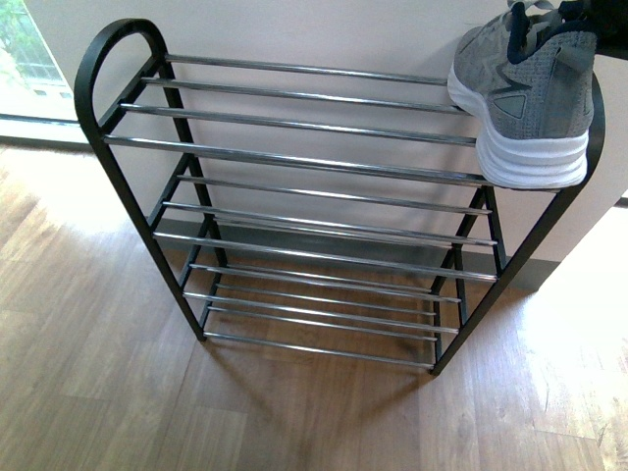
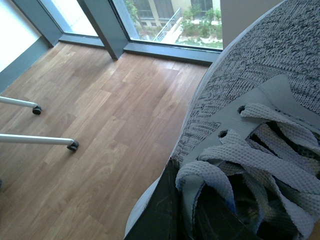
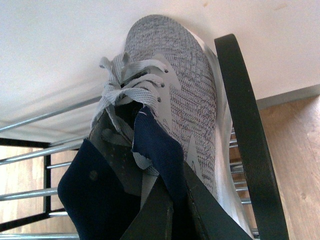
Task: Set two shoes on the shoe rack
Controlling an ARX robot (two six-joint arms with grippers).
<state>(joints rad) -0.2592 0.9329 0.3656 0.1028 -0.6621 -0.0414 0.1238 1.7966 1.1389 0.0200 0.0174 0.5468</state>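
The shoe rack (image 1: pixel 294 157) stands on the floor against a pale wall, with a black frame and tiers of chrome rods. One grey sneaker (image 1: pixel 530 88) with a white sole is at the right end of the top tier, toe toward the wall. In the right wrist view my right gripper (image 3: pixel 172 215) is shut on the navy lining of that grey sneaker (image 3: pixel 185 90), beside the rack's black end hoop (image 3: pixel 245 125). In the left wrist view my left gripper (image 2: pixel 185 220) is shut on a second grey sneaker (image 2: pixel 260 80) at its laces, above the floor. The front view does not show the left arm.
Wooden floor (image 1: pixel 98 373) surrounds the rack. A window (image 1: pixel 25 59) reaches the floor at the far left. The left wrist view shows two white chair legs with castors (image 2: pixel 73 145) on the floor and a dark window frame (image 2: pixel 100 25).
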